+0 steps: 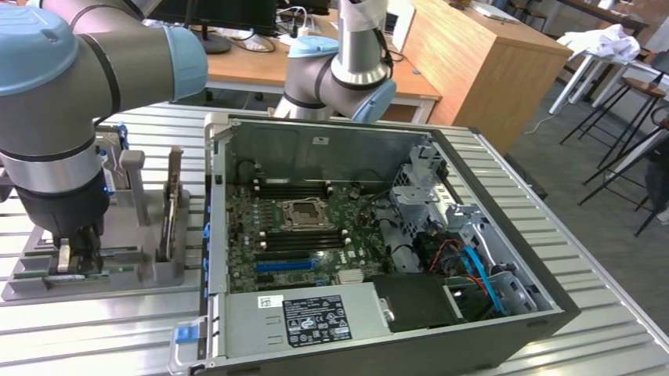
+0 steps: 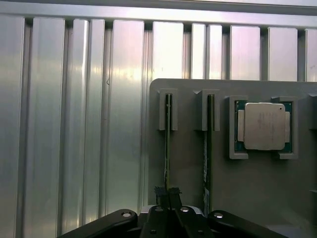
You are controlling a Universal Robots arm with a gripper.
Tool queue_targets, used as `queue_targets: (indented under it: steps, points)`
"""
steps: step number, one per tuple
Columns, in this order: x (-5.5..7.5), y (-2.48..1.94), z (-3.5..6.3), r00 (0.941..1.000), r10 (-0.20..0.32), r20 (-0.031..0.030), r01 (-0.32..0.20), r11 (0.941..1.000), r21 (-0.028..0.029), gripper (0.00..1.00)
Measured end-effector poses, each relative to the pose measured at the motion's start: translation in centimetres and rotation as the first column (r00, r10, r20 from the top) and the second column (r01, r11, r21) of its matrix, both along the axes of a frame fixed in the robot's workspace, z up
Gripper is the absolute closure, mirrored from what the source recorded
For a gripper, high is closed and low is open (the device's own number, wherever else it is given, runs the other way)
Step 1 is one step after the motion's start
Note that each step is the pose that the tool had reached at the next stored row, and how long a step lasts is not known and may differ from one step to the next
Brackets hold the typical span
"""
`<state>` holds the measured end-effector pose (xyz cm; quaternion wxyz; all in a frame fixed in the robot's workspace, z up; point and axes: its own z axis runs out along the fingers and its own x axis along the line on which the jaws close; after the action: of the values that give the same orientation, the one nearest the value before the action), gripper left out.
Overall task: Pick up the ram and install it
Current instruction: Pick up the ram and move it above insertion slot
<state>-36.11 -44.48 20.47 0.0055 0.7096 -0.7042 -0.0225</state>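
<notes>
step: pickup of the ram (image 2: 168, 148) from the gray holder (image 2: 247, 198); judging by the stick standing in its slot, it is not lifted out yet.
claw: gripper (image 2: 168, 192) pressed together, pinching the ram's upper edge.
ram: on edge in its holder slot; second stick (image 2: 208, 148) just beside it, processor chip (image 2: 264, 126) further along the holder.
layout: in the exterior view, the holder is at 9 o'clock of the open PC case (image 1: 313, 149); memory slots (image 1: 293, 189) are at 12 and 6 o'clock of the CPU socket (image 1: 310, 213).
do it well: draw straight up along the guide posts, no twist, slow.
risk: any tilt could clip the neighbouring stick.
</notes>
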Motion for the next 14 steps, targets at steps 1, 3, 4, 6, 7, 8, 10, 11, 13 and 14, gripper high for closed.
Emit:
queue_targets:
  steps: [1,3,4,6,7,8,10,11,13,14]
  points:
    - [0.0,0.0,0.05,1.0,0.0,-0.0003,0.0,1.0,-0.0001,0.89]
    - [0.0,0.0,0.19,1.0,0.0,-0.0005,0.0,1.0,-0.0001,0.89]
    - [0.0,0.0,0.26,1.0,0.0,-0.0005,0.0,1.0,-0.0001,0.89]
    - [0.0,0.0,0.43,1.0,0.0,-0.0007,0.0,1.0,-0.0002,0.89]
    - [0.0,0.0,0.53,1.0,0.0,-0.0008,0.0,1.0,-0.0001,0.89]
    - [0.0,0.0,0.63,1.0,0.0,-0.0008,0.0,1.0,-0.0001,0.89]
    - [0.0,0.0,0.87,1.0,0.0,-0.0012,0.0,1.0,0.0,0.89]
    - [0.1,0.0,1.02,1.0,0.0,-0.0014,0.0,1.0,-0.0001,0.89]
    - [0.1,0.0,1.3,1.0,0.0,-0.002,0.0,1.0,-0.0001,0.89]
    - [0.1,0.0,1.45,1.0,0.0,-0.0023,0.0,1.0,0.0,0.89]
